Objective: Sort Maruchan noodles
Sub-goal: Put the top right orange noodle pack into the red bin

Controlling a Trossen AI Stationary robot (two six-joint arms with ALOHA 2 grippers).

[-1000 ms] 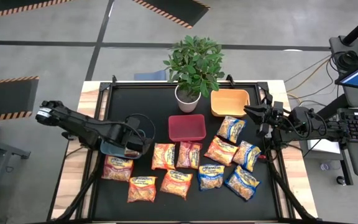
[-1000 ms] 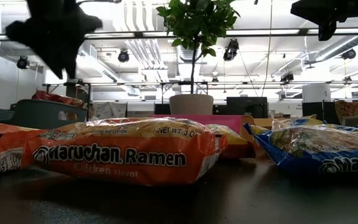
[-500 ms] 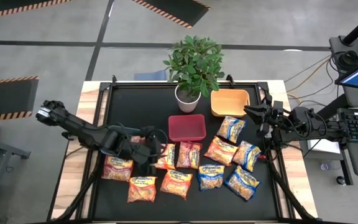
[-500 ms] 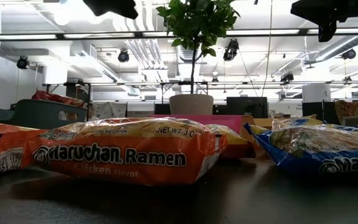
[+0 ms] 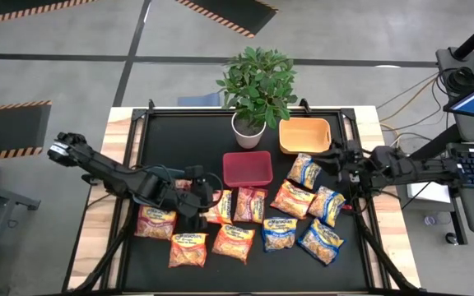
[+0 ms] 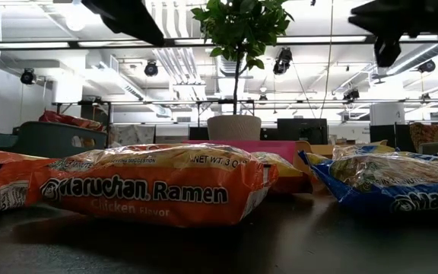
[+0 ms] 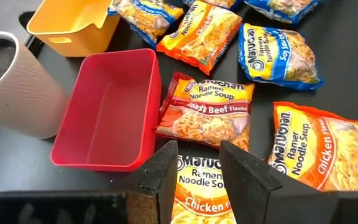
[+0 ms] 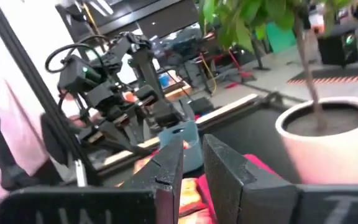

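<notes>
Grey concrete floor (image 5: pixel 72 74) surrounds the table (image 5: pixel 120 123), crossed by hazard-striped mats (image 5: pixel 11 127). Ceiling strip lights (image 6: pixel 44 46) glow beyond it.

Both arms are showing dark, near-black jointed links with black cables looping beside them; the left arm (image 5: pixel 109 171) is ending in a pale grey cap, and each gripper's fingers (image 7: pixel 244 177) are looking matte black, flat and angular

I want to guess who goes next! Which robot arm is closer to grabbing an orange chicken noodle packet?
Probably the left. Its gripper hangs right above an orange chicken noodle packet, jaws apart, beside the red bin. The right gripper is moving over by the orange bin.
</notes>
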